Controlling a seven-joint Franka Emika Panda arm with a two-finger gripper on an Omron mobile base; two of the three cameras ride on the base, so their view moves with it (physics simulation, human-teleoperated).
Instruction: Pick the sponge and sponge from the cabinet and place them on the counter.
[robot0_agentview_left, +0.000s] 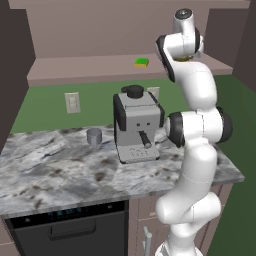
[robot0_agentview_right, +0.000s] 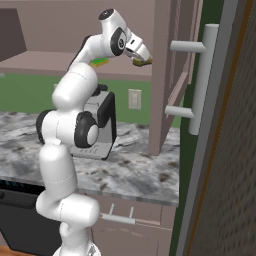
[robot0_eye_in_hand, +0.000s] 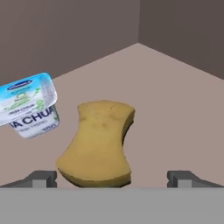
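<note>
A tan-yellow sponge (robot0_eye_in_hand: 98, 142) lies flat on the cabinet shelf (robot0_eye_in_hand: 175, 109), just ahead of my gripper (robot0_eye_in_hand: 112, 179). The gripper is open, one fingertip on each side of the sponge's near end and not touching it. In the right base view the gripper (robot0_agentview_right: 143, 59) reaches high into the open cabinet (robot0_agentview_right: 162, 75). The green sponge (robot0_agentview_left: 141, 62) with a yellow layer rests further left on the same shelf and also shows behind the arm (robot0_agentview_right: 100, 61). The marble counter (robot0_agentview_left: 60, 170) runs below.
A white cup with a blue-and-white lid stands upright on the shelf beside the tan sponge. On the counter stand a coffee machine (robot0_agentview_left: 136, 125) and a small grey cup (robot0_agentview_left: 94, 136). An open cabinet door with a grey bar handle (robot0_agentview_right: 202, 80) is close on the right.
</note>
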